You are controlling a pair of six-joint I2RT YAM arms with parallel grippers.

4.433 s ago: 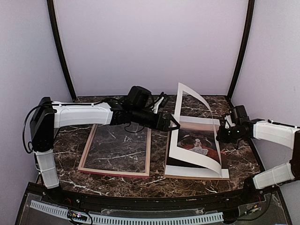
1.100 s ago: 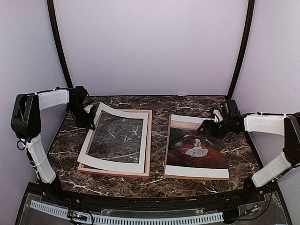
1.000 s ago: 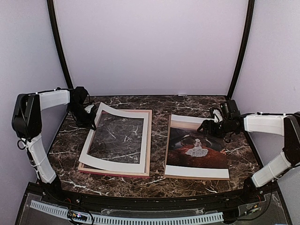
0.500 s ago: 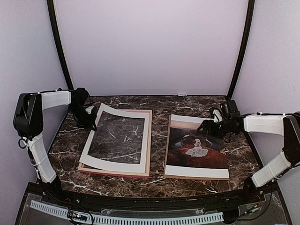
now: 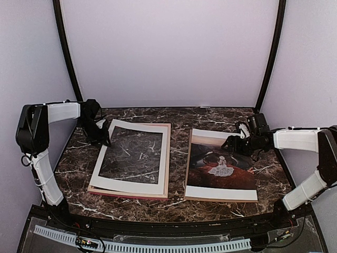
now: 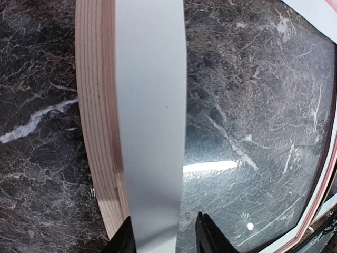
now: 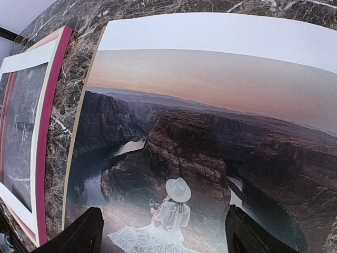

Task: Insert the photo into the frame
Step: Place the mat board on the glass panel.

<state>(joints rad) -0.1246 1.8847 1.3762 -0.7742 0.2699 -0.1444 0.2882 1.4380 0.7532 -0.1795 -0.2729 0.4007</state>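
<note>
The photo (image 5: 221, 163) lies face up on the right, on a brown backing panel (image 5: 187, 168). In the right wrist view the photo (image 7: 184, 132) fills most of the picture. My right gripper (image 5: 231, 143) hovers just above the photo's far part, open, with nothing between its fingers (image 7: 163, 234). The pink frame (image 5: 167, 158) lies on the left with a white mat (image 5: 126, 184) resting on it. My left gripper (image 5: 103, 138) is at the frame's far left corner. In the left wrist view its jaws (image 6: 164, 237) stand apart around the mat's edge strip (image 6: 150, 105), with a gap on one side, beside the wooden moulding (image 6: 97, 132).
The dark marble table (image 5: 176, 205) carries everything. Purple walls close in on three sides, with black poles in the back corners. The frame's moulding (image 7: 50, 105) and the mat (image 7: 21, 58) show at the left of the right wrist view.
The left jaws are opening and the mat's raised far left corner has sunk towards the frame. The right arm has moved in over the photo's far part.
</note>
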